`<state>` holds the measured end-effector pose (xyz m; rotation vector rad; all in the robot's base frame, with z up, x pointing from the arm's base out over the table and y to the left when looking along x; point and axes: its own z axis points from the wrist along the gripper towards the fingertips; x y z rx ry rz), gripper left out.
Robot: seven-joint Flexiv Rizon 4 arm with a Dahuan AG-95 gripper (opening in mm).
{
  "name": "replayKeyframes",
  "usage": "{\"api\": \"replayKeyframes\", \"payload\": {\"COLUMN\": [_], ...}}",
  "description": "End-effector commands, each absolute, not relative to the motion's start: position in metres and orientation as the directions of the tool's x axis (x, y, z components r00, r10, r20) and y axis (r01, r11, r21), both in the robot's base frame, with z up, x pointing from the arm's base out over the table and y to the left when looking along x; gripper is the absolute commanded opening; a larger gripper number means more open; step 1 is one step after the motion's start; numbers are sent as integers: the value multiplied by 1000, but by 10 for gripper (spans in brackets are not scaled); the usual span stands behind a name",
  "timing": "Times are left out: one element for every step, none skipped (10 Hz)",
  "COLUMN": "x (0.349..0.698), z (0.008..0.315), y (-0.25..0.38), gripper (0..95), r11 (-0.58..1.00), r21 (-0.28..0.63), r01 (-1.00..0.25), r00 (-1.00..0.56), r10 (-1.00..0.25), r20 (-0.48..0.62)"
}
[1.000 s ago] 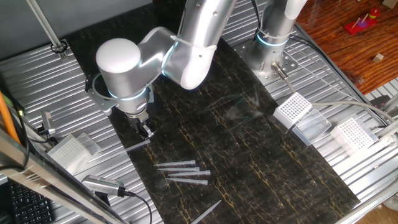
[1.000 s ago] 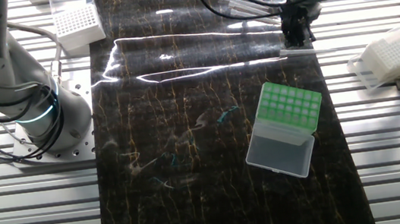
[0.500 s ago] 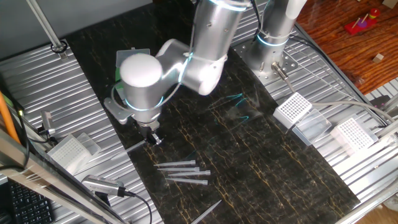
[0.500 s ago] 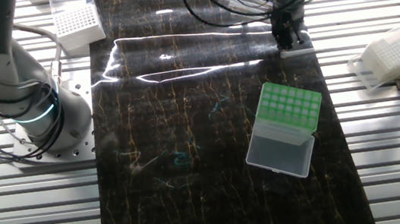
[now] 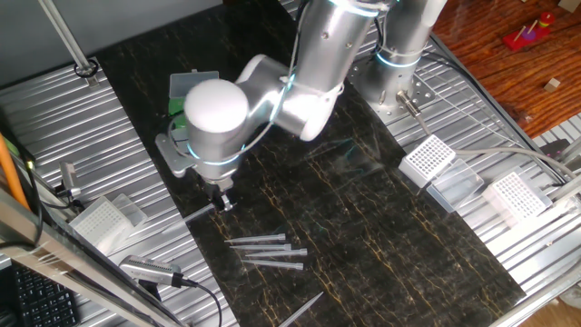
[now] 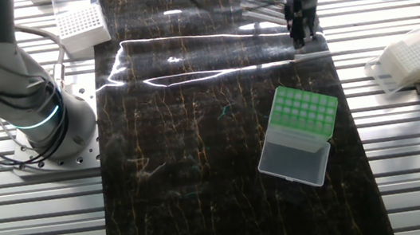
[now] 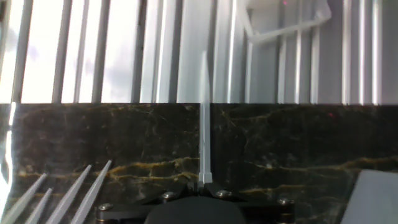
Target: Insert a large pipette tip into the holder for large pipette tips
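We see the pincer (image 7: pixel 204 186) closed but empty above the large pipette tip (image 7: pixel 203 118), which points toward 12 o'clock in the hand view, over the table (image 6: pixel 201 175) edge. The holder for large pipette tips (image 6: pixel 299 134) sits near, at the pincer's 6 o'clock in the other fixed view.

Silver arm (image 5: pixel 309 64), white rounded joint cap, glowing cyan rings, black tool (image 5: pixel 222 198)
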<state>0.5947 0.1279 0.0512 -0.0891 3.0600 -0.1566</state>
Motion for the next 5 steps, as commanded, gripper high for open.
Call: {"api": "replayKeyframes", "payload": {"x": [594, 594, 594, 593, 591], "z": [53, 54, 54, 54, 53], "y": [128, 127, 125, 123, 121], "gripper": [0, 0, 0, 0, 0], "r11": [967, 960, 945, 929, 910], "r21": [-71, -63, -61, -66, -74], "r01": [-246, -272, -321, -363, -407], "r00": [-967, -960, -944, -928, -909], "r10": [-249, -276, -324, -367, -412], "r20": [-51, -56, -64, -68, -70]}}
